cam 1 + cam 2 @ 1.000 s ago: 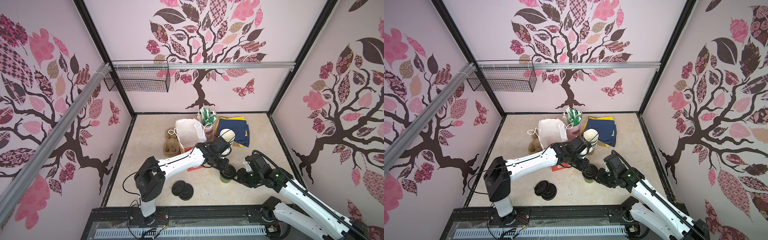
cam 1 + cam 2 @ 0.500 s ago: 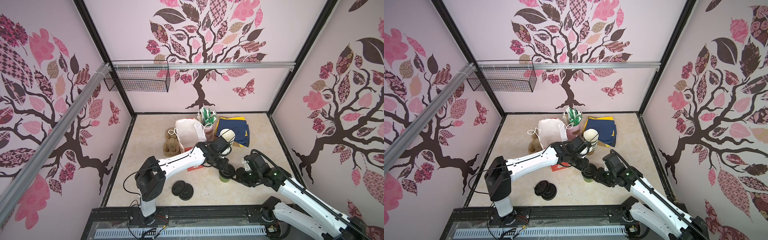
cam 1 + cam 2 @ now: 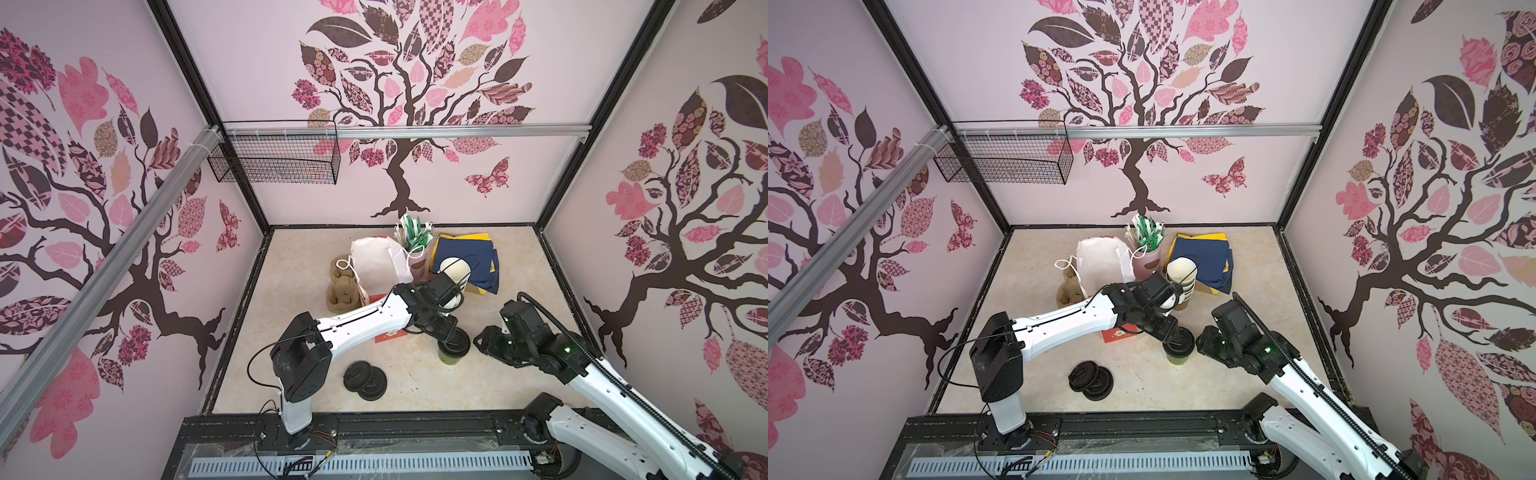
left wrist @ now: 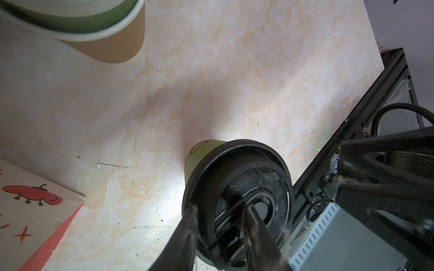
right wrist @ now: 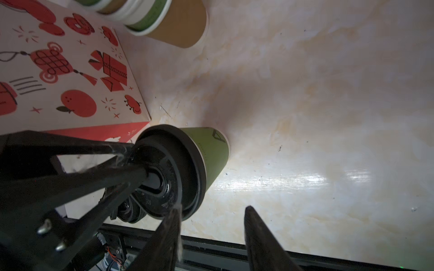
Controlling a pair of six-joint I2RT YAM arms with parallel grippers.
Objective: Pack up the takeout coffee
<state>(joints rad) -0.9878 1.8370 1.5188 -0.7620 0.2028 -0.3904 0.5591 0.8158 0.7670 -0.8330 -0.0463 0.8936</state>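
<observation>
Lid [image 4: 277, 185] of the cup [image 4: 202, 152] gripped by the left claw [image 4: 220, 207]
The lid's rim is clamped in the narrowed left claw, the upright cup being directly beneath it; the right claw [image 5: 212, 208] is held open just beside the cup, one finger [image 5: 173, 225] at the lid's edge.

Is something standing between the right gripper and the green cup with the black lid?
Nothing visible does: the right gripper stands open close beside the cup. Only the left gripper is there, pinching the lid from above.
</observation>
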